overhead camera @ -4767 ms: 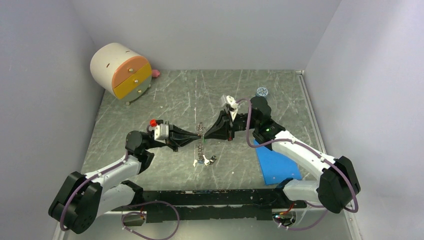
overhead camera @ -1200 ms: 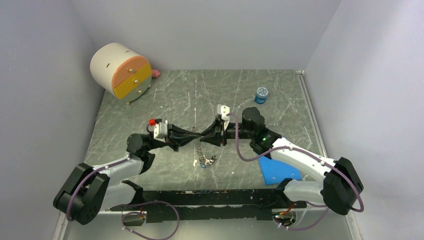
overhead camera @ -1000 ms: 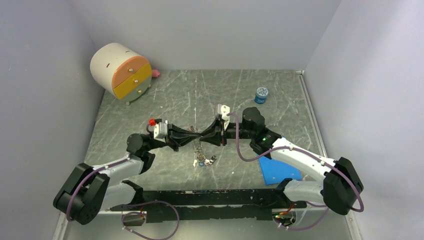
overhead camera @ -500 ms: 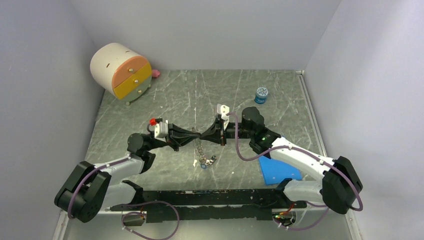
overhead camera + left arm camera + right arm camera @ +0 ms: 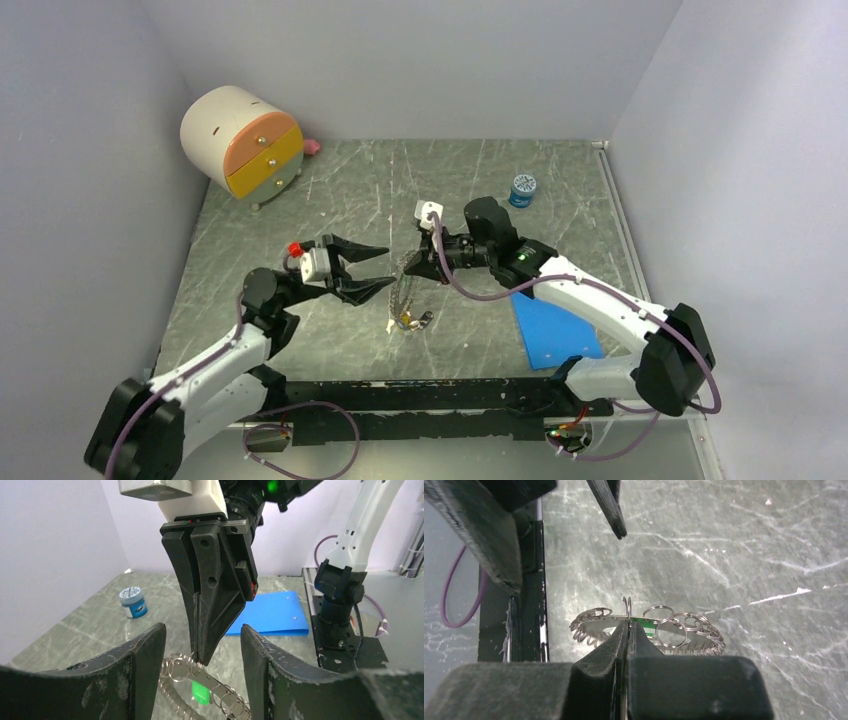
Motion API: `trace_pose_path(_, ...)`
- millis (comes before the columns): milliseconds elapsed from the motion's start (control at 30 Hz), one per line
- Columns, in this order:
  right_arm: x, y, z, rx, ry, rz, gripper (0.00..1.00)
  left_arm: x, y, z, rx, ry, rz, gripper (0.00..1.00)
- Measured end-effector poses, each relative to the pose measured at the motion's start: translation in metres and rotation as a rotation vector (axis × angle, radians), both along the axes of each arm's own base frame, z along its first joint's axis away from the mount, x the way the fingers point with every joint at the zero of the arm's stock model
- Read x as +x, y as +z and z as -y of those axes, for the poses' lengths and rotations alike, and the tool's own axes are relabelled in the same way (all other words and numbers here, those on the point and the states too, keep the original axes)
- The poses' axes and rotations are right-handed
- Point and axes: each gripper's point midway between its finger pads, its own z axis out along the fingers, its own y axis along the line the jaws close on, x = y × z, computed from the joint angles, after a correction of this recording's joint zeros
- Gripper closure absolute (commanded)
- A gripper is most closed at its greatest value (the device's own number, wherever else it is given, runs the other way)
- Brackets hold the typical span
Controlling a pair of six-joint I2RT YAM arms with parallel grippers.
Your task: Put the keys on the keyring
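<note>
My right gripper [image 5: 405, 270] is shut on the upper edge of the keyring [image 5: 404, 298], a silvery hoop fringed with small split rings. The keyring hangs tilted, and its lower end with the keys [image 5: 409, 321] is down at the table. In the right wrist view the shut right gripper [image 5: 627, 623] pinches the keyring [image 5: 696, 636] beside a green key [image 5: 647, 625]. My left gripper [image 5: 389, 266] stands open just left of the keyring, holding nothing. In the left wrist view the left gripper [image 5: 202, 630] has its fingers [image 5: 142, 665] on either side of the right gripper's tip. The green key [image 5: 201, 693] hangs below that tip.
A round white drawer box [image 5: 240, 140] stands at the back left with a small pink thing [image 5: 312, 147] beside it. A small blue jar [image 5: 523, 188] sits at the back right. A blue folder [image 5: 555, 325] lies under the right arm. A black rail [image 5: 420, 396] runs along the front edge.
My left gripper has opened and let go of the keyring. My right gripper has stayed shut on the keyring and moved slightly down with it.
</note>
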Motion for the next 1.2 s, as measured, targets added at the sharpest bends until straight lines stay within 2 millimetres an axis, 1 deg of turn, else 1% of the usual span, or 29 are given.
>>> trace_pose_path(67, 0.002, -0.003, 0.001, -0.043, -0.003, -0.015, 1.00, 0.001, 0.000, -0.003, 0.039, 0.032, 0.001, 0.40)
trace_pose_path(167, 0.006, -0.008, 0.005, -0.123, -0.012, -0.041, 1.00, 0.009, 0.000, -0.007, 0.120, 0.086, 0.001, 0.41)
trace_pose_path(233, 0.008, -0.011, 0.009, -0.173, -0.017, -0.055, 1.00, 0.015, -0.005, -0.009, 0.172, 0.118, -0.011, 0.42)
trace_pose_path(300, 0.009, -0.014, 0.012, -0.220, -0.018, -0.065, 1.00, 0.019, -0.017, -0.011, 0.226, 0.138, -0.033, 0.44)
trace_pose_path(367, 0.007, -0.014, 0.016, -0.263, -0.009, -0.072, 1.00, 0.020, -0.037, -0.012, 0.287, 0.143, -0.075, 0.46)
trace_pose_path(500, 0.005, -0.017, 0.017, -0.323, 0.015, -0.083, 1.00, 0.018, -0.067, -0.008, 0.380, 0.116, -0.123, 0.47)
trace_pose_path(567, 0.002, -0.020, 0.017, -0.345, 0.033, -0.089, 1.00, 0.016, -0.077, -0.005, 0.414, 0.097, -0.130, 0.48)
trace_pose_path(633, -0.001, -0.023, 0.017, -0.363, 0.047, -0.096, 1.00, 0.013, -0.081, -0.001, 0.434, 0.077, -0.123, 0.50)
trace_pose_path(767, -0.007, -0.028, 0.018, -0.386, 0.070, -0.107, 1.00, 0.008, -0.083, 0.009, 0.450, 0.036, -0.099, 0.56)
trace_pose_path(833, -0.010, -0.030, 0.018, -0.396, 0.077, -0.115, 1.00, 0.006, -0.084, 0.013, 0.453, 0.020, -0.093, 0.61)
trace_pose_path(1000, -0.011, -0.031, 0.016, -0.397, 0.089, -0.117, 1.00, 0.004, -0.089, 0.021, 0.461, -0.006, -0.085, 0.70)
trace_pose_path(1100, -0.013, -0.030, 0.015, -0.396, 0.095, -0.117, 1.00, 0.004, -0.092, 0.025, 0.467, -0.015, -0.088, 0.72)
trace_pose_path(1200, -0.014, -0.030, 0.014, -0.393, 0.102, -0.118, 1.00, 0.005, -0.090, 0.027, 0.462, -0.022, -0.080, 0.74)
